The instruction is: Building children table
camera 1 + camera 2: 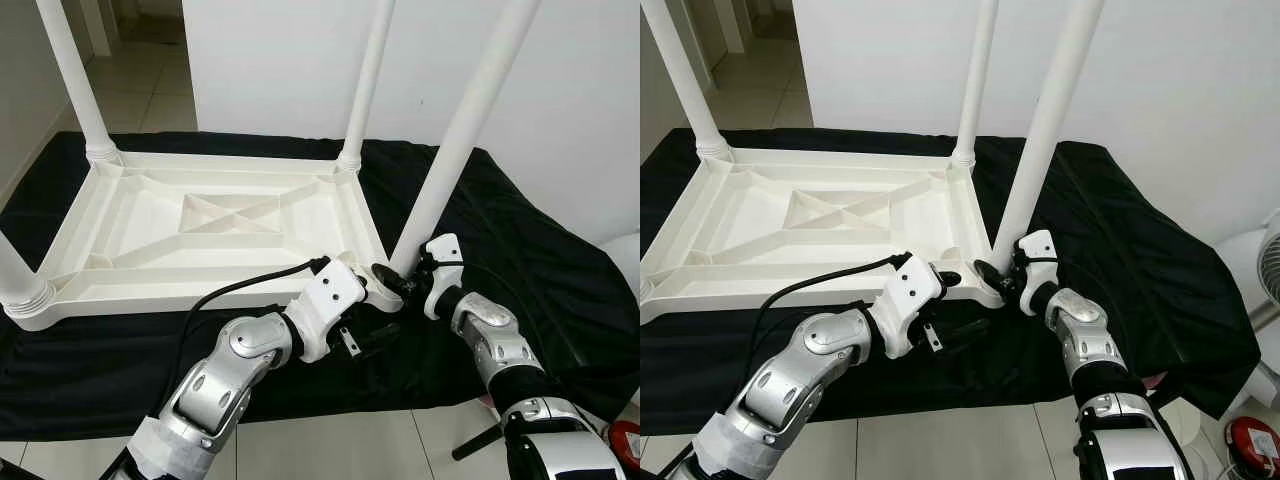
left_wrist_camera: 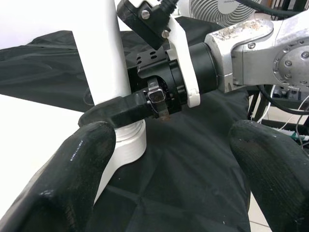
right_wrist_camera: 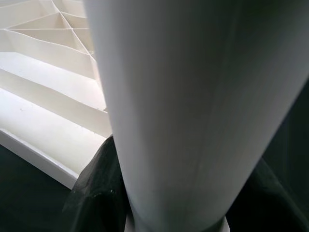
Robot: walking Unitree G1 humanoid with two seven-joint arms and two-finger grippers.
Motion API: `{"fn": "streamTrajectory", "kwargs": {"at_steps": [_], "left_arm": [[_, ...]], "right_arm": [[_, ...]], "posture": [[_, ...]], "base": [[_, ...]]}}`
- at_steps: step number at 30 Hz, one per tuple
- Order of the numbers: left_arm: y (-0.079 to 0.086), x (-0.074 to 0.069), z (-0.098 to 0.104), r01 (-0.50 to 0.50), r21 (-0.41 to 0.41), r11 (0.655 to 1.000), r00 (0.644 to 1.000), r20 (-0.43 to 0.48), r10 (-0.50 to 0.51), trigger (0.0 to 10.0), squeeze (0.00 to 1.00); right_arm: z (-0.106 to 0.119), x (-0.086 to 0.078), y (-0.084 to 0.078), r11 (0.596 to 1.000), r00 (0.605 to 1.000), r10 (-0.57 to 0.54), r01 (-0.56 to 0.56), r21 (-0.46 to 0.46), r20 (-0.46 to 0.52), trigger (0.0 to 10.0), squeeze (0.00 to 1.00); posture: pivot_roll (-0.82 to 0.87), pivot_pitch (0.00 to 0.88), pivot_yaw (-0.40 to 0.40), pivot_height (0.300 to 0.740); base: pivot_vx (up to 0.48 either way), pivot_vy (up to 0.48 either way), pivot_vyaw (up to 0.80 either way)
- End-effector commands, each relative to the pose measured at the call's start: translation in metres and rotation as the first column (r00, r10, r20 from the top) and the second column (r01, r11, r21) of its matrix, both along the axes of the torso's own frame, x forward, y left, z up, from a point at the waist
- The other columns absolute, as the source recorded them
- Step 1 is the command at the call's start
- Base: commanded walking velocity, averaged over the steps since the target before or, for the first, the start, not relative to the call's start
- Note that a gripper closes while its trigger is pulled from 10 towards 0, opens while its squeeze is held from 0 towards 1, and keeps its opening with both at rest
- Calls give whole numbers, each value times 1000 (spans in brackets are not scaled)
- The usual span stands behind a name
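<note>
On a black cloth (image 1: 520,250) spread over a work table, the white children's table (image 1: 200,235) lies upside down, three legs already standing. The right tool (image 1: 412,284) clamps the base of the fourth leg (image 1: 455,140) at the near right corner socket; the left tool (image 2: 164,159) hangs wide open beside it. Seating this leg appears the final step.

White plastic table (image 1: 210,225) upside down on black cloth, 4 legs (image 1: 462,130) upright
</note>
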State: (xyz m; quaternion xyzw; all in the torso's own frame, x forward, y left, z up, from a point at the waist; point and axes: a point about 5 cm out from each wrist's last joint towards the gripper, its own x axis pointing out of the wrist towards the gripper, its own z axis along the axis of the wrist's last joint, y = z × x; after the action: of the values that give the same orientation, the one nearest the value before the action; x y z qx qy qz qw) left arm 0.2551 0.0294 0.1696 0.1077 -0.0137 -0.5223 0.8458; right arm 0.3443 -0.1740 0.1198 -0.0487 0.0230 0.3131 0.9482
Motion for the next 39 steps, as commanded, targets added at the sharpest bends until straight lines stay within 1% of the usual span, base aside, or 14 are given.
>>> {"fn": "streamTrajectory", "kwargs": {"at_steps": [1, 2, 3, 10, 14, 16, 20, 22, 25, 26, 27, 29, 32, 39], "left_arm": [[-4, -2, 0, 22, 14, 1000, 1000, -2, -22, 10000, 0], [-4, -2, 0, 22, 14, 1000, 1000, -2, -22, 10000, 0], [-4, -2, 0, 21, 14, 1000, 1000, -3, -21, 10000, 0], [-4, -2, -1, 16, 12, 1000, 1000, 3, -16, 10000, 0], [-5, 0, -1, 4, 9, 1000, 1000, 6, -4, 10000, 0], [-3, 1, -3, -7, 17, 1000, 1000, 9, 7, 10000, 0], [-1, 3, -4, -15, 21, 1000, 1000, 12, 15, 10000, 0], [0, 4, -3, -26, 19, 999, 1000, 15, 26, 10000, 0], [0, 4, -3, -26, 19, 999, 1000, 15, 26, 10000, 0], [1, 6, -2, -39, 15, 999, 999, 20, 39, 10000, 0], [1, 7, -2, -42, 14, 999, 999, 22, 42, 10000, 0], [1, 7, -2, -45, 14, 999, 999, 23, 44, 10000, 0], [1, 7, -1, -44, 8, 999, 999, 23, 44, 10000, 0], [1, 8, 0, -45, 3, 999, 999, 24, 44, 10000, 0]], "right_arm": [[-8, -6, 3, 999, 999, 31, -31, -34, -17, 1294, 0], [-8, -6, 3, 999, 999, 31, -31, -34, -17, 1294, 0], [-9, -6, 2, 999, 1000, 13, -13, -34, -5, 10000, 0], [-8, -7, 5, 998, 998, -63, 64, -18, 18, 10000, 0], [-5, -6, 8, 982, 981, -189, 189, -6, 47, 10000, 0], [-1, -7, 10, 950, 948, -313, 311, 40, 57, 10000, 0], [2, -10, 15, 916, 918, -393, 387, 104, 55, 10000, 0], [1, -15, 21, 870, 876, -481, 472, 142, 32, 10000, 0], [1, -15, 21, 870, 876, -481, 472, 142, 32, 10000, 0], [-4, -21, 26, 783, 790, -613, 607, 136, 1, 10000, 0], [-7, -25, 29, 737, 744, -668, 664, 128, -14, 10000, 0], [-9, -28, 31, 693, 701, -713, 710, 120, -27, 10000, 0], [-6, -29, 40, 704, 711, -703, 699, 125, -19, 10000, 0], [-4, -29, 42, 709, 716, -698, 694, 129, -14, 10000, 0]], "posture": [[7, 0, -83, 740], [7, 0, -83, 740], [3, 0, -83, 740], [-5, 0, -79, 740], [-15, 0, -76, 740], [-18, 0, -76, 740], [-18, 0, -76, 740], [-14, 0, -81, 740], [-14, 0, -81, 740], [-10, 0, -85, 740], [-9, 0, -86, 740], [-9, 0, -86, 740], [-9, 0, -87, 740], [-10, 0, -86, 740]], "base": [[0, 0, 0], [0, 0, 0], [0, 0, 0], [0, 0, 0], [0, 0, 0], [0, 0, 0], [0, 0, 0], [0, 0, 0], [0, 0, 0], [0, 0, 0], [0, 0, 0], [0, 0, 0], [0, 0, 0], [0, 0, 0]]}}
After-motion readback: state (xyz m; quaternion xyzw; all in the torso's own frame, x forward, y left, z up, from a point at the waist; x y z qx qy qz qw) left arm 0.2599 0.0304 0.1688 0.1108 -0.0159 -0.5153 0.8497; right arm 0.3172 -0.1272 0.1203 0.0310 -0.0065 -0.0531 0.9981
